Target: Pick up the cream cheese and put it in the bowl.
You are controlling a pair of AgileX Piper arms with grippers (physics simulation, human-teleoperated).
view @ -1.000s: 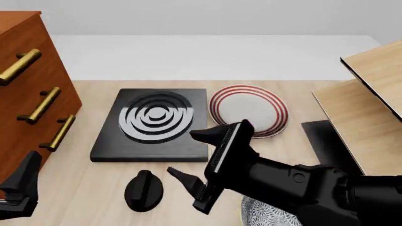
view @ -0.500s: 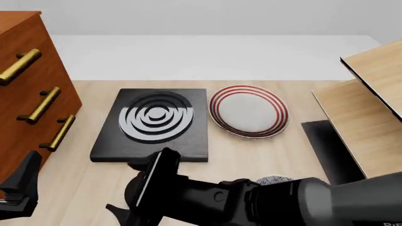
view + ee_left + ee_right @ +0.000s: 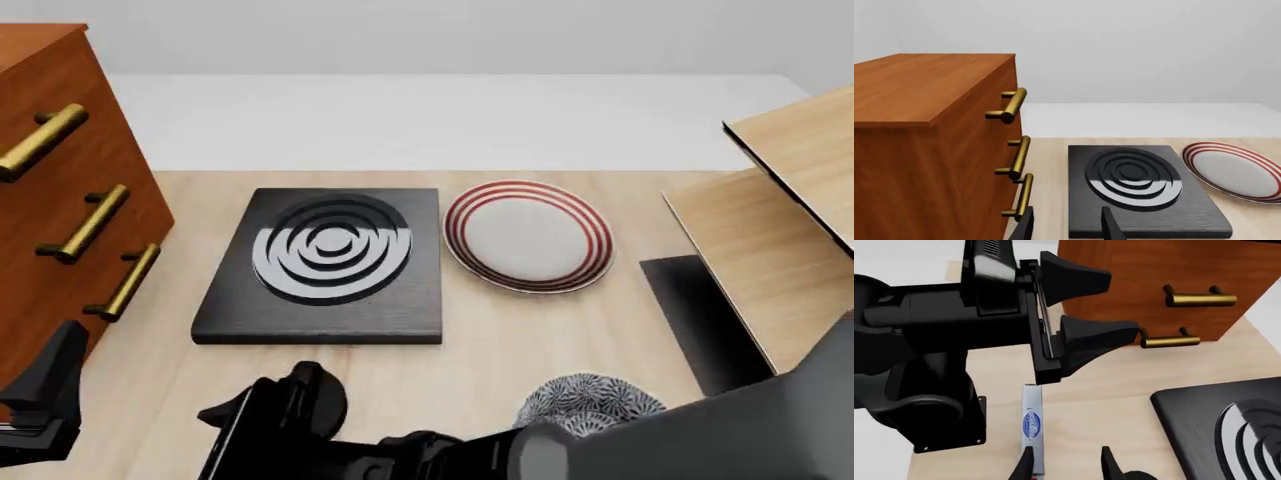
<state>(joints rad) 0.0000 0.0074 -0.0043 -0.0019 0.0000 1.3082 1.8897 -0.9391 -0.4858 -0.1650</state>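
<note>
Far left, the wooden drawer cabinet stands with 3 brass handles, and the left gripper hovers beside it, fingers spread wide, holding nothing. The cream cheese lies flat on the table beneath it. The right gripper hangs near the box, fingers parted. Rightward: black stove plate, red-ringed plate, and the bowl nearest the camera.

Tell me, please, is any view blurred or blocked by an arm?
Front view: sharp, but the right arm fills the bottom edge and hides part of the bowl. Right wrist view: sharp; the left gripper blocks much of it. Left wrist view: clear, evenly lit.
</note>
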